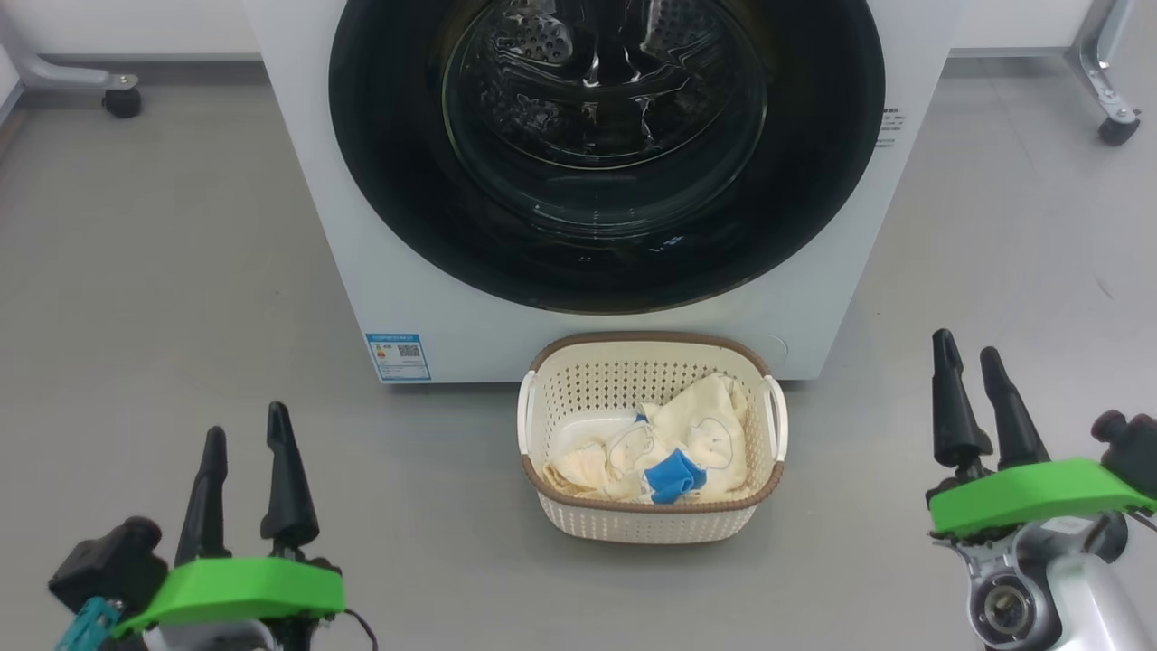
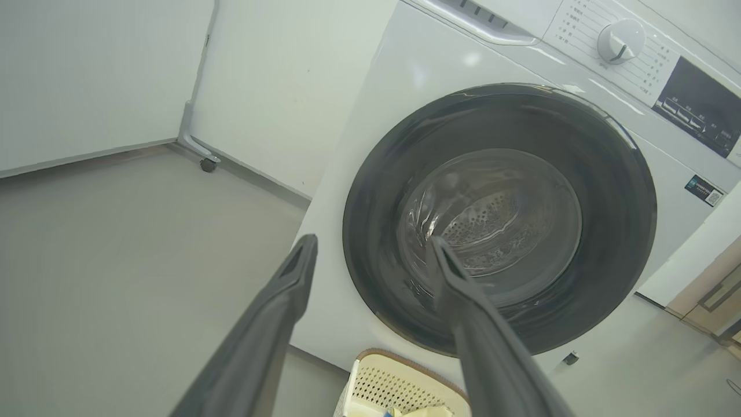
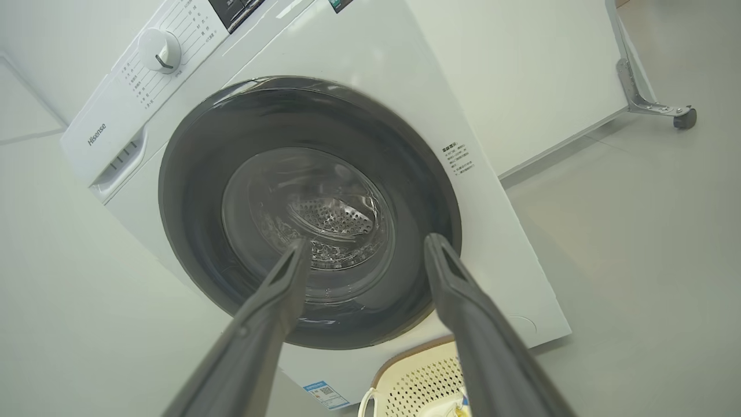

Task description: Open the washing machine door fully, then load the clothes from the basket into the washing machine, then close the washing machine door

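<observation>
Plainly, the round, glossy black-rimmed washing machine door seems shut flush on the big white front-loading washing machine. Just near of it on the grey floor stands the small cream perforated plastic basket, holding the pale cream-yellow clothes. Nearer, the left gripper and right gripper hover, jaws parted and empty.

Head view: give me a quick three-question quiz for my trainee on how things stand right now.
1. True or false: the door is shut.
2. Where are the clothes? A in the drum; B in the basket; C on the floor.
3. Fill in: the left gripper and right gripper are both ____, holding nothing.
Key: 1 true; 2 B; 3 open.
</observation>
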Tool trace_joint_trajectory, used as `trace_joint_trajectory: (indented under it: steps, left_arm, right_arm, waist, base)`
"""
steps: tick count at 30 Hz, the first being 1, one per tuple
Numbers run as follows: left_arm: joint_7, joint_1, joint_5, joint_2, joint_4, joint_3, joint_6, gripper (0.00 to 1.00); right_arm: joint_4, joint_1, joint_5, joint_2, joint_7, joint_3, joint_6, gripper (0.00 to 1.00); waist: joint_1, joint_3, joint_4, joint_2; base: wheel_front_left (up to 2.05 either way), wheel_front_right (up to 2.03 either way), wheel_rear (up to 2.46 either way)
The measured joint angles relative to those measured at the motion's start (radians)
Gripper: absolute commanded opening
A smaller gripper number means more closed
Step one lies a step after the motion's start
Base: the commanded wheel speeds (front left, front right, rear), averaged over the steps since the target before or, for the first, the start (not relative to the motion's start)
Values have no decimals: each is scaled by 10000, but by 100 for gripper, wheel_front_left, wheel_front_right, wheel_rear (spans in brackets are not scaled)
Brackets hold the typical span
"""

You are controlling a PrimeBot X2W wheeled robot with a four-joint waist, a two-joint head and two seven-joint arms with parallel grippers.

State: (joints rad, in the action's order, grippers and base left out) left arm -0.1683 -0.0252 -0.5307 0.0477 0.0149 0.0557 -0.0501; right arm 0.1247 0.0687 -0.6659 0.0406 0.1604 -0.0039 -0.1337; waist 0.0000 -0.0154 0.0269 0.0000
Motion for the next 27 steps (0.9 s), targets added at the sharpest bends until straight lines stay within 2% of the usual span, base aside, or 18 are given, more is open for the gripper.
trace_joint_trajectory:
  steps: [7,19,27]
  left_arm:
    - [-173,1,1360,0,-48,270,368,100]
    - [-468,45,2949,0,640,635,362,100]
    - [-625,45,3937,-2,1271,796,355,100]
  right_arm:
    - [8,1,1264,0,213,86,0,100]
    - [525,35,2474,0,502,234,0,100]
    - [1691,234,3655,0,606,272,0,100]
  waist:
    - [0,-13,22,0]
    - [0,-49,38,0]
    - [0,-75,23,0]
  base:
    - [0,0,0]
    - [0,0,0]
    - [0,0,0]
